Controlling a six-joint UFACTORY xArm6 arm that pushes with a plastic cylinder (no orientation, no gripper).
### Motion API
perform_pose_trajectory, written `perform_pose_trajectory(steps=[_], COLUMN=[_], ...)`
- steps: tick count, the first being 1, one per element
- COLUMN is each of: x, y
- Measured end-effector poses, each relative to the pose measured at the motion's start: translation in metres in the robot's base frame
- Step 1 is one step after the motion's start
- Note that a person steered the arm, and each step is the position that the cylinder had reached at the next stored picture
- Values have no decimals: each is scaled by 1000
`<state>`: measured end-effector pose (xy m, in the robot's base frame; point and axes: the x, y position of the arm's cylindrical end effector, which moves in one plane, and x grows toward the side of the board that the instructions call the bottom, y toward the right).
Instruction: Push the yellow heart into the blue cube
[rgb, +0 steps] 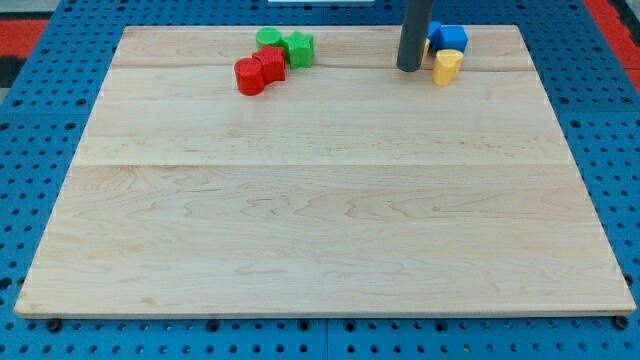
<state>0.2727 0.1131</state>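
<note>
The yellow heart (446, 67) lies near the view's top right of the wooden board (320, 200). The blue cube (451, 38) sits just above it, touching or almost touching it. Another blue piece (433, 31) shows at the cube's left, partly hidden by the rod. My tip (408, 68) rests on the board just left of the yellow heart, a small gap away, and level with it.
At the view's top left of centre stands a cluster: a green round block (267, 39), a green star-like block (298, 48), a red cylinder (249, 77) and a red block (270, 66). The board lies on a blue pegboard (40, 150).
</note>
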Motion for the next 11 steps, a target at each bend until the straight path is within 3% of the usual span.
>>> perform_pose_trajectory(steps=[2,3,5,8,9,11], x=[4,37,52,37,64,22], y=[-6,-47,13,29,50,41])
